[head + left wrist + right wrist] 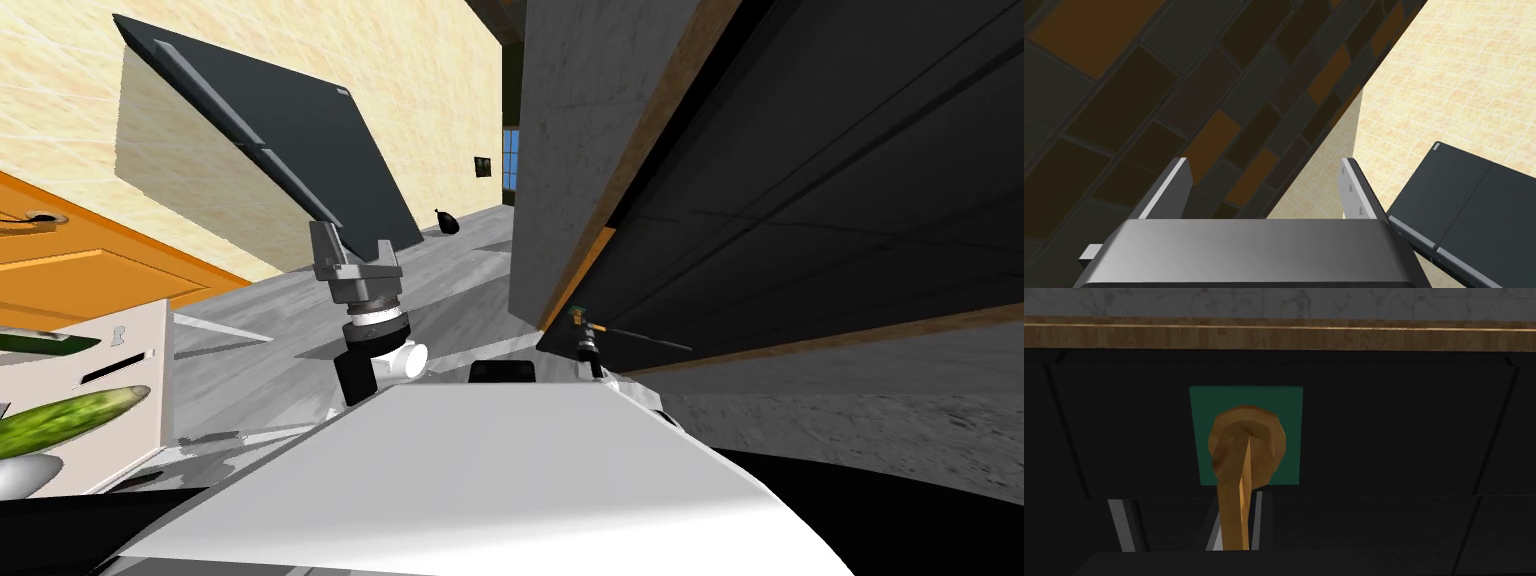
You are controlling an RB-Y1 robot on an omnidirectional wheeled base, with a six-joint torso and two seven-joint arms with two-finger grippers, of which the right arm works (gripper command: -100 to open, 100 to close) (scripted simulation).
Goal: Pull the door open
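Right now the golden lever handle (1236, 458) sits on its green plate (1204, 413) on the dark door (1399, 438), at my 1 o'clock. The right gripper (1184, 508) has its blades closed in on the lever, one on each side. It should pull straight back. The left gripper (1264, 192) hangs released at 11 o'clock, near the yellow tiled wall (1464, 75).

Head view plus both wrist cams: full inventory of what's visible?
Door: one, dark, on my right.
Door handle: one, brown lever on a green plate, on the door.
Flat panel: one, dark grey, against the yellow tiled wall, ahead left.
Cabinet: one, orange, far left.
Box: one, white, lower left.
Long things: two, green, by the box.
Small rounded thing: one, black, on the floor far ahead.
Left gripper: one, grey, open, raised before the panel.
Right gripper: one, dark, at the handle.
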